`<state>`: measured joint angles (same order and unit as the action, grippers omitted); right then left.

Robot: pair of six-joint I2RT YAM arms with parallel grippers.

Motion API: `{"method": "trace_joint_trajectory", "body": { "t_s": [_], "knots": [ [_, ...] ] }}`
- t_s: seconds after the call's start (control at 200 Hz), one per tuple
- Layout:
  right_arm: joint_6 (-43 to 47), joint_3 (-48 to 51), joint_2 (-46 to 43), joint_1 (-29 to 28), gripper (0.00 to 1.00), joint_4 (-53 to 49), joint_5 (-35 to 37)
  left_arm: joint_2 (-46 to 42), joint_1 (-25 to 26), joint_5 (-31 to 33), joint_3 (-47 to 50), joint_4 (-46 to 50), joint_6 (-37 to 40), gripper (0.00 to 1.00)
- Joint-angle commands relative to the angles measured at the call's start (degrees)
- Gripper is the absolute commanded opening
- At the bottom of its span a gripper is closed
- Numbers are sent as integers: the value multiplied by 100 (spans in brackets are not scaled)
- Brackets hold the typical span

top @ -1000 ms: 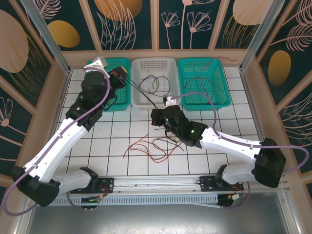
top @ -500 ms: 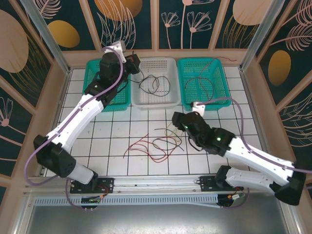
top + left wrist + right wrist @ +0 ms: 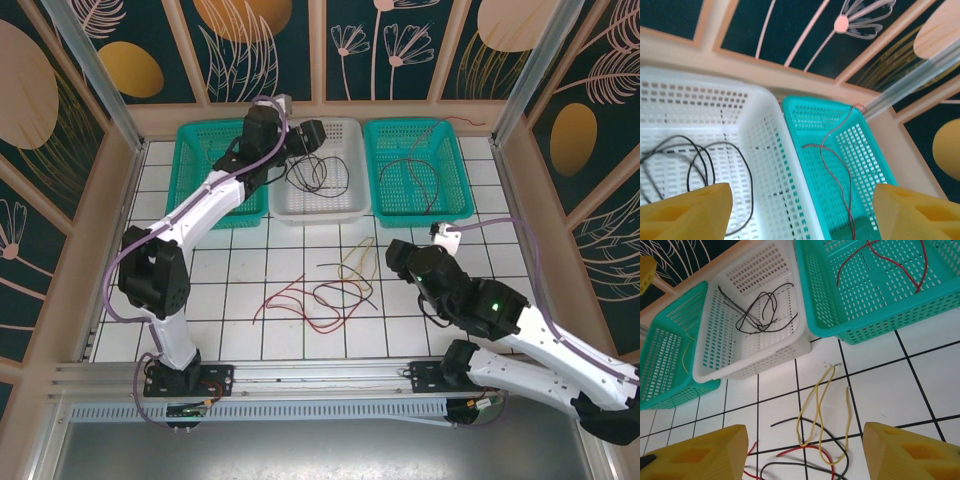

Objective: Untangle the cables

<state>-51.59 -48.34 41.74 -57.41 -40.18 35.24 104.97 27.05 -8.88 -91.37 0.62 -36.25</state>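
A loose tangle of red, black and yellow cables (image 3: pixel 325 290) lies on the tiled floor mid-table. In the right wrist view the yellow cable (image 3: pixel 819 410) loops over a black one (image 3: pixel 860 432) and a red one (image 3: pixel 810 452). My right gripper (image 3: pixel 394 256) (image 3: pixel 805 455) hangs open just right of the tangle, nothing between its fingers. My left gripper (image 3: pixel 316 136) (image 3: pixel 802 215) is open and empty above the white basket (image 3: pixel 290 205), nearer the wall it shares with the left teal basket. Black cables (image 3: pixel 315 172) (image 3: pixel 702 160) lie in the white basket.
A red cable (image 3: pixel 415 170) (image 3: pixel 880 260) lies in the right teal basket (image 3: pixel 375 205). The left teal basket (image 3: pixel 190 150) holds a thin yellow cable (image 3: pixel 685 352). Cage posts and patterned walls close in the back and sides.
The left arm swung from the left teal basket over to the white basket and its jaws opened. The right gripper opened and drew back to the right, away from the floor tangle.
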Motion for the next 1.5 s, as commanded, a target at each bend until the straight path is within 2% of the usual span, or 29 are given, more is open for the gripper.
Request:
{"method": "trace_joint_trajectory", "body": {
  "t_s": [0.0,0.16,0.26,0.511,0.701,0.861,0.961,1.096,1.191,1.361,1.497],
  "knots": [
    [-70,52,258,27,63,-60,28,-568,-7,-117,236,-200,122,77],
    [-114,189,850,58,63,373,-275,-1510,-7,-42,835,65,448,78],
    [-12,297,1296,111,63,864,-788,-2234,-7,-237,1601,118,552,75],
    [214,89,2708,142,59,1414,-1688,-4153,-7,-358,3516,1270,771,70],
    [806,-261,3555,31,56,2238,-2852,-5434,-7,-662,5053,1942,191,68],
    [1581,-907,4330,-430,56,2512,-3707,-6032,-9,-789,5858,1754,-626,66],
    [1844,-1372,4834,-786,57,2331,-3742,-6098,-7,-764,6096,1538,-940,65],
    [1951,-1696,5357,-967,55,2250,-3941,-5909,-9,-694,6104,1397,-1063,63],
    [1874,-1877,5550,-984,54,1988,-3574,-5789,-10,-597,5951,1357,-1041,63],
    [1386,-1745,5327,-473,54,1620,-2822,-5712,-14,-623,5881,1152,-1073,63],
    [1122,-1618,5280,-99,52,1330,-2685,-5650,-7,-632,5877,1156,-1028,62]
  ]
}}
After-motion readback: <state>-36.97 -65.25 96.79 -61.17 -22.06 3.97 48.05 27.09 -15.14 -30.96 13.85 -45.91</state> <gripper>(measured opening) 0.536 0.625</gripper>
